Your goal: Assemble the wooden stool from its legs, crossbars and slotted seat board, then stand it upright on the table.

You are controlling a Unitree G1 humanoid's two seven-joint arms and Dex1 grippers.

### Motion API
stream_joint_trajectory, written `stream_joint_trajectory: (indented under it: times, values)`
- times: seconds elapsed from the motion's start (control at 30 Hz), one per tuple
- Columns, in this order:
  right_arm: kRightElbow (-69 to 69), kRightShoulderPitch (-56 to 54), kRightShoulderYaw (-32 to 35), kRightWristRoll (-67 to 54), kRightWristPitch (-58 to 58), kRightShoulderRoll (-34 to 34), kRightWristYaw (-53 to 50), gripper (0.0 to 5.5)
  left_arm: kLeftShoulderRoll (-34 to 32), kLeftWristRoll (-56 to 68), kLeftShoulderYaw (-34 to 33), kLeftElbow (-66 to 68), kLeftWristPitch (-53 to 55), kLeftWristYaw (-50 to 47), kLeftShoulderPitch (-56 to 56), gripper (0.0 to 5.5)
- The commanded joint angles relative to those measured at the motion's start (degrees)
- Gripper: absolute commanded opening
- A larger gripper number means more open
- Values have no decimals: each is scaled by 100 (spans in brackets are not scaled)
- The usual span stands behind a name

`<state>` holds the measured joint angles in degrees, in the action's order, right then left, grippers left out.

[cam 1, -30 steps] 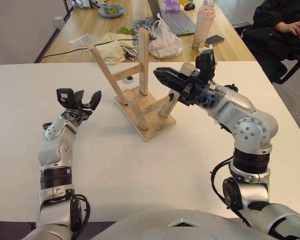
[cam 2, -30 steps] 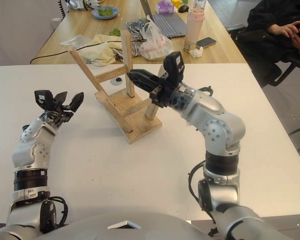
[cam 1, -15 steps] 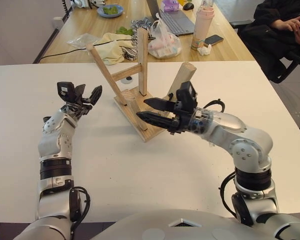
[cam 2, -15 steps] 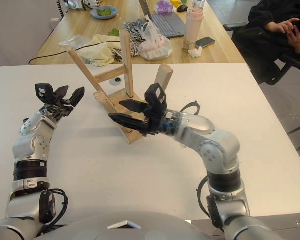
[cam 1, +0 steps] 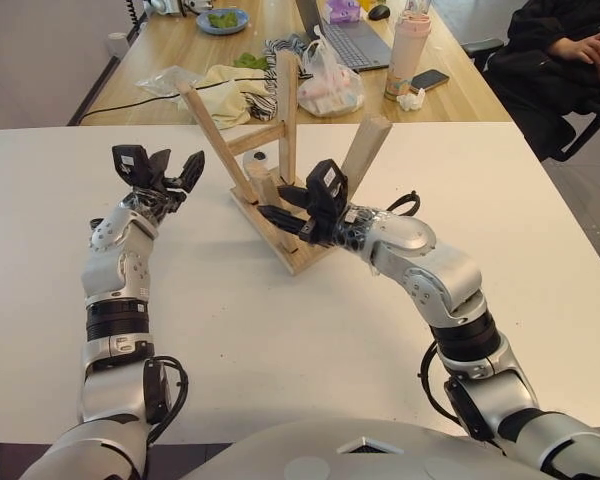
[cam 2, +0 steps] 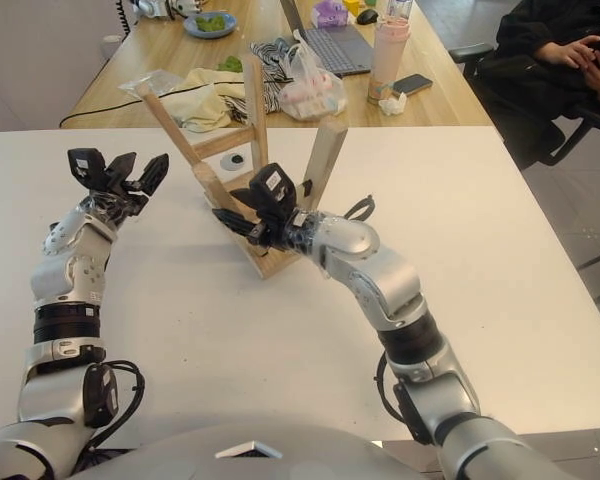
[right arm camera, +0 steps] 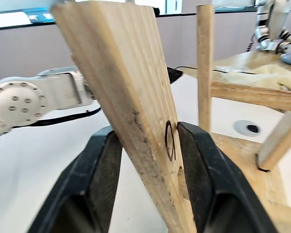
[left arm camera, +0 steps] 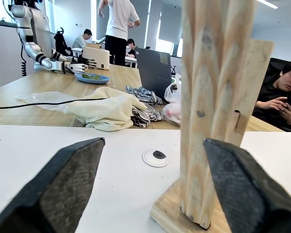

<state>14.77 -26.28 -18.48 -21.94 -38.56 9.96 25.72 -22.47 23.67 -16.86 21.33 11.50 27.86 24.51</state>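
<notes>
The wooden stool (cam 1: pixel 292 250) lies upside down on the white table (cam 1: pixel 280 340), seat board flat and legs (cam 1: pixel 287 110) pointing up, joined by a crossbar (cam 1: pixel 252 143). My right gripper (cam 1: pixel 278 213) reaches in from the stool's right side. In the right wrist view its fingers (right arm camera: pixel 99 170) press both sides of a slanted stool leg (right arm camera: pixel 131 107), shut on it. My left gripper (cam 1: pixel 163 172) hovers open left of the stool, apart from it. In the left wrist view its fingertips (left arm camera: pixel 72 170) stand wide apart with a stool leg (left arm camera: pixel 213 97) beyond them.
A small round grommet (left arm camera: pixel 155 158) sits in the table behind the stool. The wooden table (cam 1: pixel 180 50) behind holds a laptop (cam 1: pixel 345 35), a pink bottle (cam 1: pixel 405 50), a plastic bag (cam 1: pixel 330 85) and cloths (cam 1: pixel 225 90). A person sits at the far right.
My right gripper swung down and left from the stool's right side and closed around the leg. My left gripper rose slightly, still open.
</notes>
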Motion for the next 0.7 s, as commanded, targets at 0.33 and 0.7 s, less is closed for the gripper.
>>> stream_joint_trajectory:
  times: [0.33, 0.7]
  values:
    - [-2807, -916, 1038, -394, 1190, 1897, 3818, 107, -525, -89, -88, 19, -361, 479, -58, 375]
    - [-4577, -1841, 447, 731, 2226, 2528, 5530, 151, -1085, -965, 1059, 143, -221, 1559, -271, 375]
